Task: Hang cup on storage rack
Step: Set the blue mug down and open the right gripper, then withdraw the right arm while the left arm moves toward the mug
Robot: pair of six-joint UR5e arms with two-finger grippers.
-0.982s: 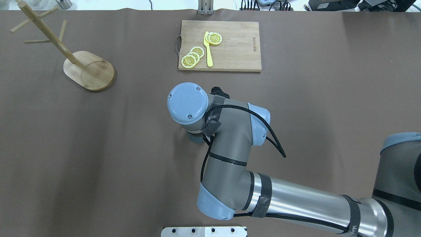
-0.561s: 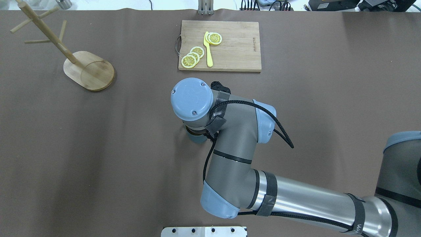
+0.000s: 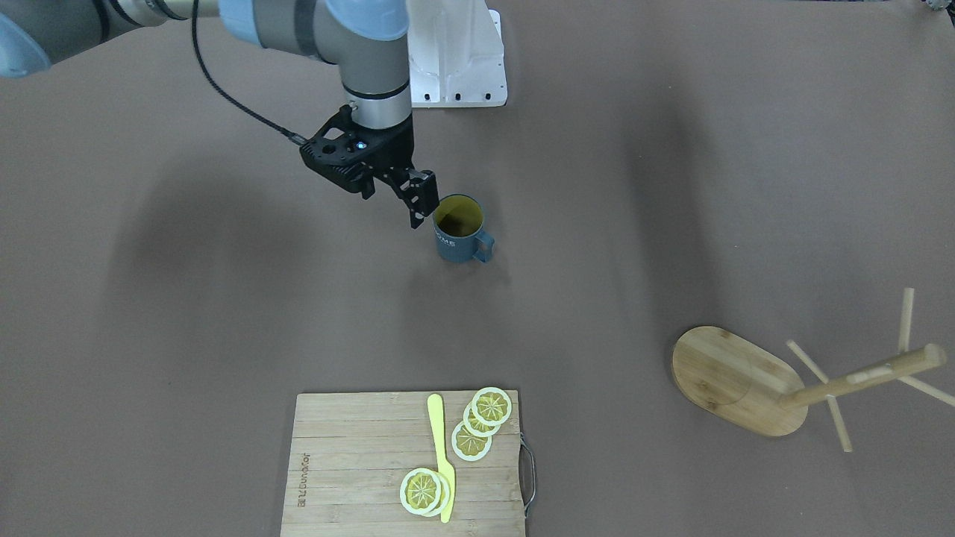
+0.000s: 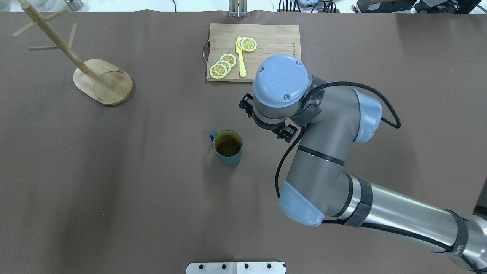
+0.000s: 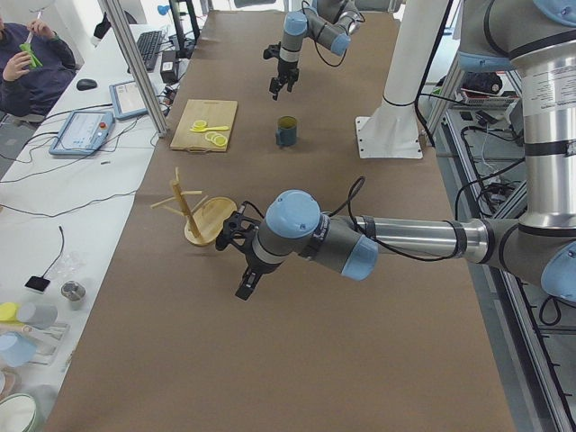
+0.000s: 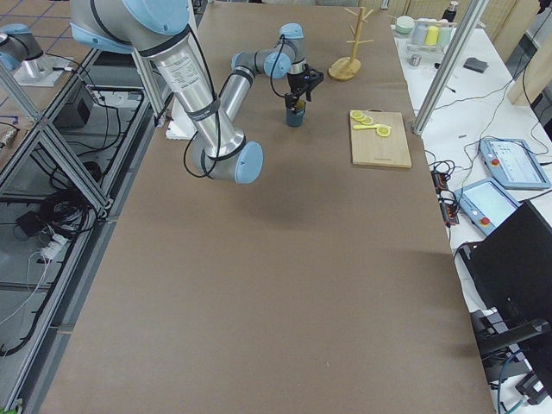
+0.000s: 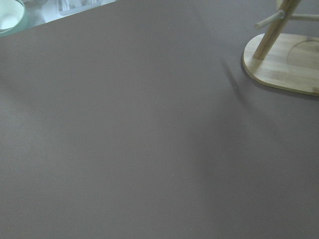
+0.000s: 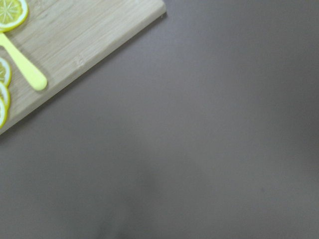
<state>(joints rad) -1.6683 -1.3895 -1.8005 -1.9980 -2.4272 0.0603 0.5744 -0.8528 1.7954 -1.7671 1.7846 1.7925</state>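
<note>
Brown tabletop (image 4: 114, 171) carries the upright cup (image 4: 227, 148), its yellow inside shadowed.

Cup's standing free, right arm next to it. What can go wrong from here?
1. The right pincer hangs close to the rim of the cup in the front view; a sideways move might tip it.
2. The storage rack stands far off toward the robot's left. The carry is long, and its thin pegs leave little margin for the handle.
3. The left pincer sits near the rack; the arms could crowd there.
</note>
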